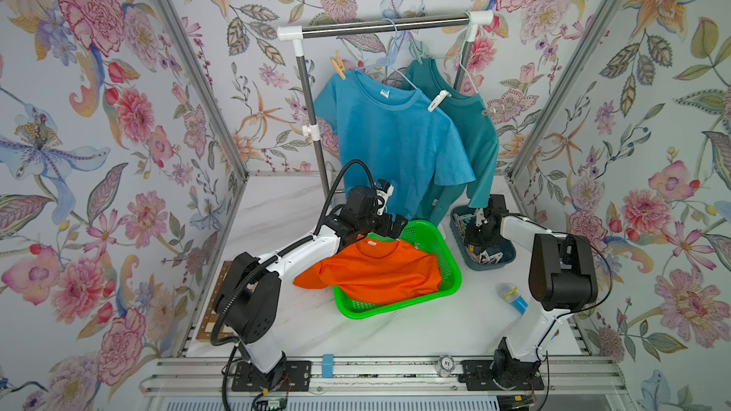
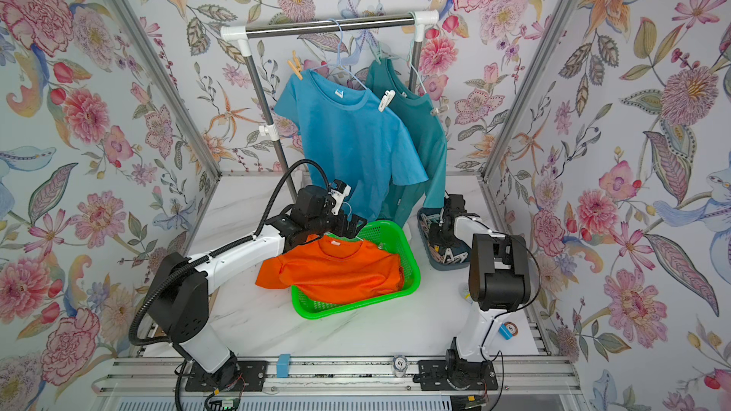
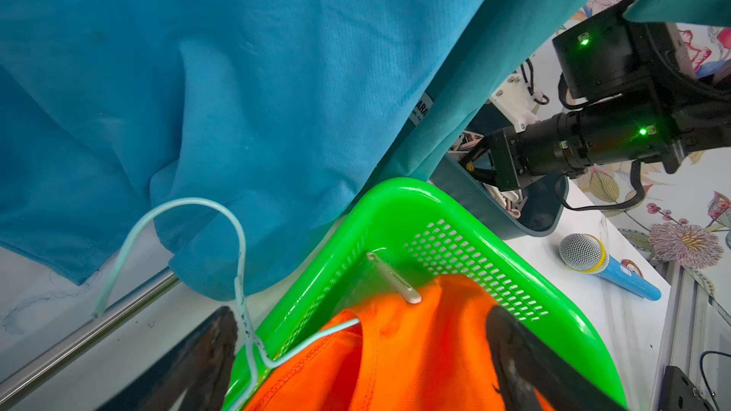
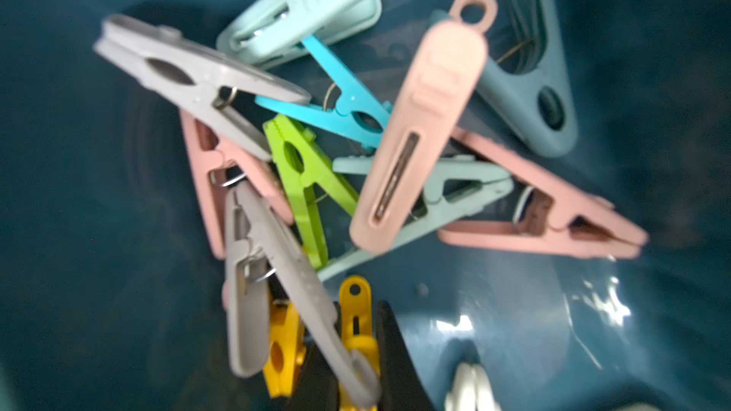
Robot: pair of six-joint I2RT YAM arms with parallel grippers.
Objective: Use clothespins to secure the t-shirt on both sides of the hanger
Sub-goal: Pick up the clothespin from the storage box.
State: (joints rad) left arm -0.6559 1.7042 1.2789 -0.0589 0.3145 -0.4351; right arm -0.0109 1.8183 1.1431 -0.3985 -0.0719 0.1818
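Right gripper [image 4: 356,373]: I'm seeing a yellow clothespin [image 4: 355,322] lying lengthwise between the fingers [image 4: 395,353] — clamp unclear.
Left gripper [image 3: 364,357]: hovering, fingers apart.

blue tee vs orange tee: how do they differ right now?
The blue tee hangs from the rack; the orange tee lies slumped in the green basket. The blue tee has a clothespin on each shoulder; the orange tee shows only one white clip. Both are on pale hangers.
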